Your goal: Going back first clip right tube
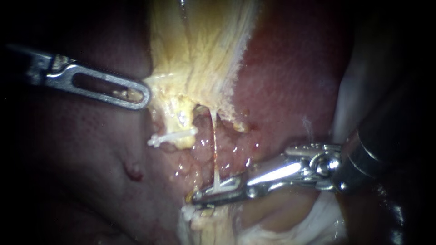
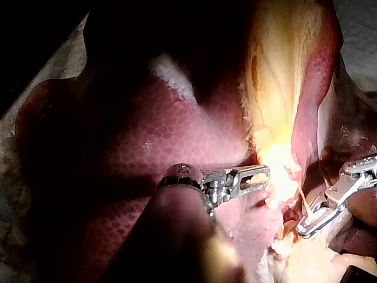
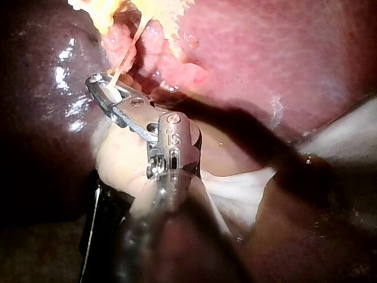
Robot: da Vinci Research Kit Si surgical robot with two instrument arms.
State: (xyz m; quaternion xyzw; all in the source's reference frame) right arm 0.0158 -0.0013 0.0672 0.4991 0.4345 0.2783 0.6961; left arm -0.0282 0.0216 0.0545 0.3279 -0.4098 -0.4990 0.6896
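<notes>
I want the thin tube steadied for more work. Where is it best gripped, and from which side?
Likely the tube at its bare middle, between the yellow tissue and the right instrument. It runs taut and nearly upright in the endoscope view, so come across it from that view's right; a clip crowds its left.

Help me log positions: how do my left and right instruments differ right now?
The left instrument lies nearly level, tip at the edge of the yellow tissue; the right instrument slopes downward, tip at the thin tube. In the endoscope view the left instrument sits above the white clip, the right instrument below it. Both are shiny metal.
</notes>
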